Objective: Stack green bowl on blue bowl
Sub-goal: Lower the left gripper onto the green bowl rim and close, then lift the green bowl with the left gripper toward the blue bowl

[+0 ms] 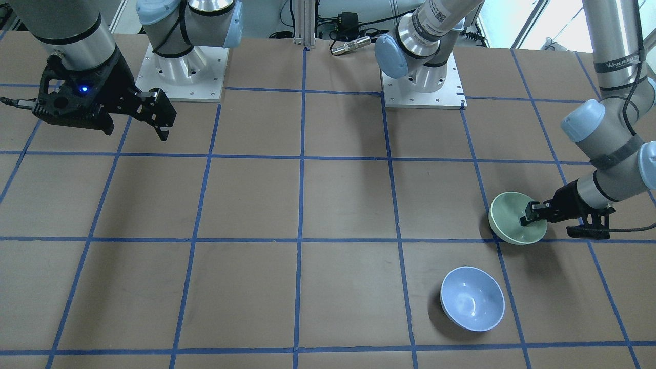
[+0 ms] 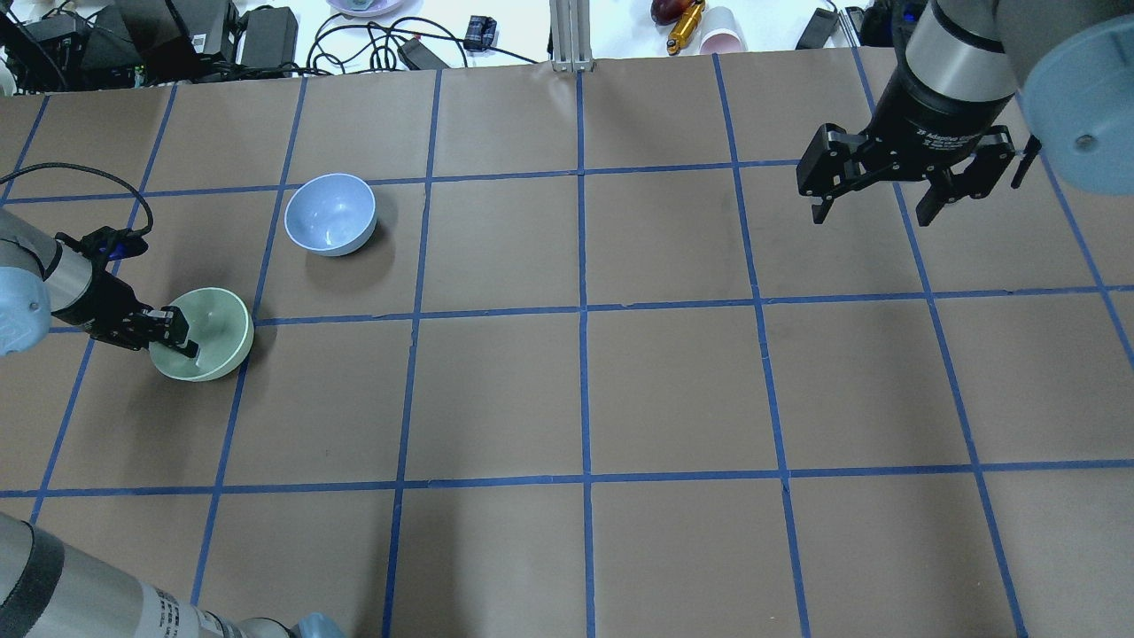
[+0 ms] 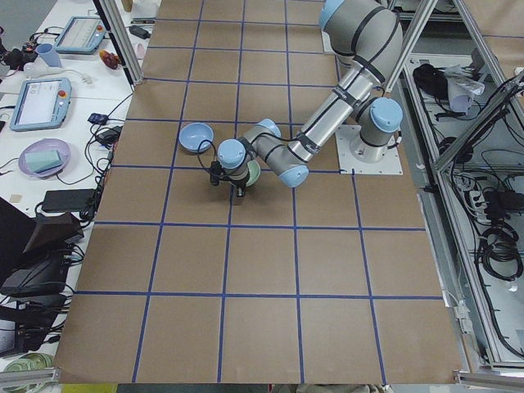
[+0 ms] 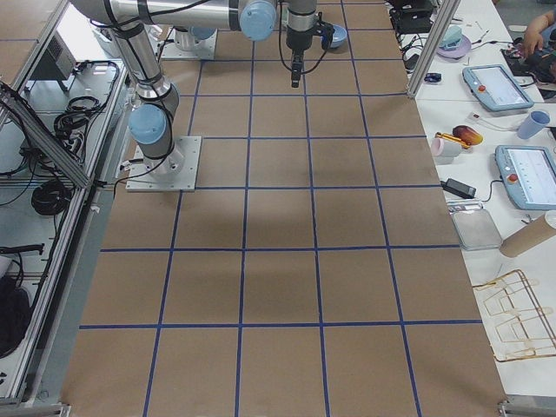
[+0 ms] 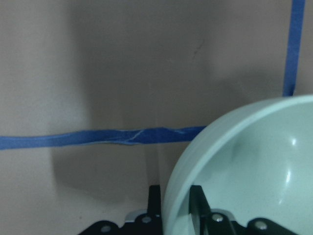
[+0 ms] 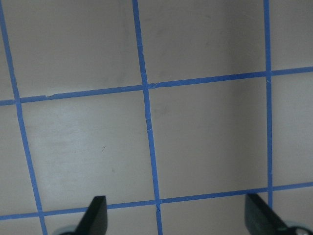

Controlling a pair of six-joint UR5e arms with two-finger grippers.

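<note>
The green bowl (image 2: pixel 210 332) sits at the table's left side, tilted, with my left gripper (image 2: pixel 177 332) shut on its rim: one finger inside, one outside. It also shows in the front view (image 1: pixel 512 218) with the left gripper (image 1: pixel 529 214), and in the left wrist view (image 5: pixel 254 171) with a finger (image 5: pixel 198 205) inside the rim. The blue bowl (image 2: pixel 330 213) stands upright and empty a little farther out and to the right, but to the left in the front view (image 1: pixel 472 298). My right gripper (image 2: pixel 875 190) hangs open and empty high over the right side.
The brown table (image 2: pixel 585 390) carries a blue tape grid. Cables, power bricks and small items (image 2: pixel 687 22) lie beyond its far edge. The arm bases (image 1: pixel 182 66) stand at the robot's side.
</note>
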